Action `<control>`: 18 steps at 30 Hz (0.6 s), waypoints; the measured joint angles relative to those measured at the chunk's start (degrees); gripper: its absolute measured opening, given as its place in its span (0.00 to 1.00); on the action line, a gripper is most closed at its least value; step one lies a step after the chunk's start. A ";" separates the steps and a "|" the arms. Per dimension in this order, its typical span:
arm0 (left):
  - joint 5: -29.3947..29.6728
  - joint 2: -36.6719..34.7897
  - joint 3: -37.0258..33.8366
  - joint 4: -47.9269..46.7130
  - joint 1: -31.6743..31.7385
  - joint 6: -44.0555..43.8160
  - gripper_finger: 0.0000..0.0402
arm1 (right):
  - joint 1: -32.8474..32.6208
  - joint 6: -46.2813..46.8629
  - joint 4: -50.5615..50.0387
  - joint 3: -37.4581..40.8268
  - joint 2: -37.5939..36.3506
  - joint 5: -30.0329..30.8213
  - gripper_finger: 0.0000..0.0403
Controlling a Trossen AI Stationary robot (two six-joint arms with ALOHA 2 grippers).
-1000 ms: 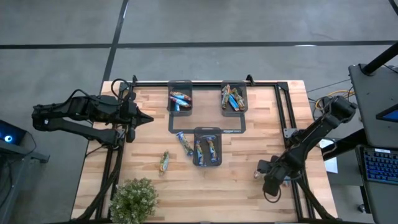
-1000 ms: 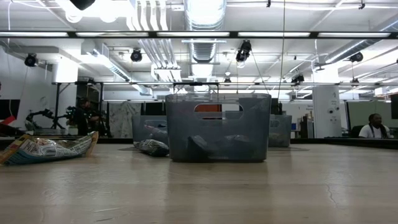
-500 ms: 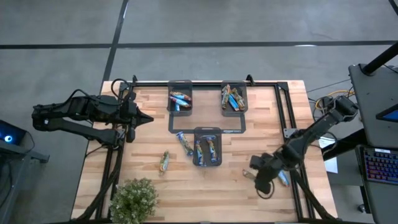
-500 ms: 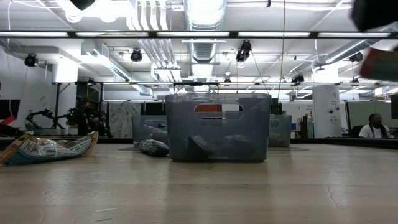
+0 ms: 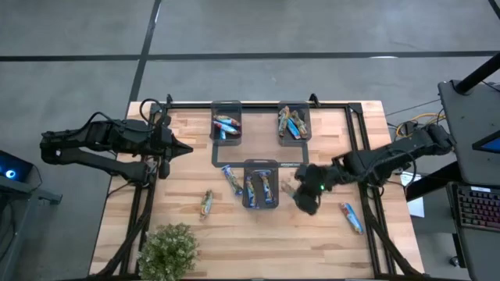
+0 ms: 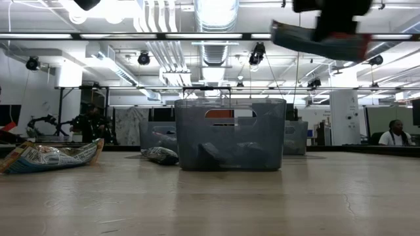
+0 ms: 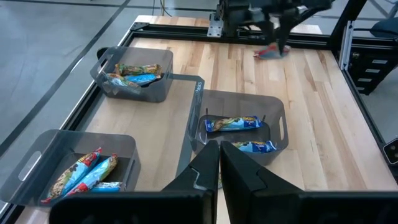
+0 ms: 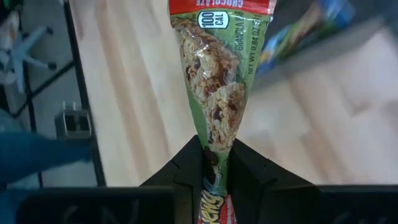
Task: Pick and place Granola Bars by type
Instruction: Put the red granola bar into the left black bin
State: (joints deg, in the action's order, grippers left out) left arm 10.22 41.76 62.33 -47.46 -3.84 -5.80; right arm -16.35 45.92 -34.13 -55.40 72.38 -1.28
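Observation:
My right gripper (image 5: 299, 190) hangs above the table just right of the near middle tray (image 5: 260, 204), shut on a green and red granola bar (image 8: 217, 68). The low view shows that bar (image 6: 320, 40) high in the air. My left gripper (image 7: 219, 163) is shut and waits over the table's left side (image 5: 184, 148). Several bars lie in the far left tray (image 5: 226, 125), the far right tray (image 5: 294, 123) and the middle tray. Loose bars lie flat on the wood: a blue one (image 5: 230, 179), a greenish one (image 5: 205, 203), and a blue one (image 5: 351, 218) near the right edge. My right gripper pinches the granola bar by one narrow end (image 8: 214, 142) between its two fingers (image 8: 186, 169). The bar juts forward from the fingertips along the fingers' line. It is lifted clear of the table and lies nearly level, a little tilted, in the low view.
A potted plant (image 5: 168, 250) stands at the near left corner. A black metal frame (image 5: 355, 140) runs along the table's far and right edges. Bare wood lies between the trays and the near edge. People show in the room beyond the table.
My right gripper has swung from the table's near right corner toward the middle tray, rising and carrying the green bar clear of the wood. A blue bar lies in the open where the gripper was.

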 joint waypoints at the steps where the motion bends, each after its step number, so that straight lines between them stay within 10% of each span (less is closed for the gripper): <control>1: 0.00 -0.01 0.00 0.00 0.00 0.00 0.00 | 1.53 -1.10 0.02 -0.70 0.00 0.00 0.13; 18: 0.00 -0.01 -0.01 0.06 -0.01 0.02 0.00 | 21.18 -13.93 0.17 -9.63 0.04 -0.10 0.13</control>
State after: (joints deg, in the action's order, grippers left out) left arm 10.22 41.76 62.31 -47.41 -3.85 -5.78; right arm 4.83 31.99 -33.95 -65.03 72.42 -1.38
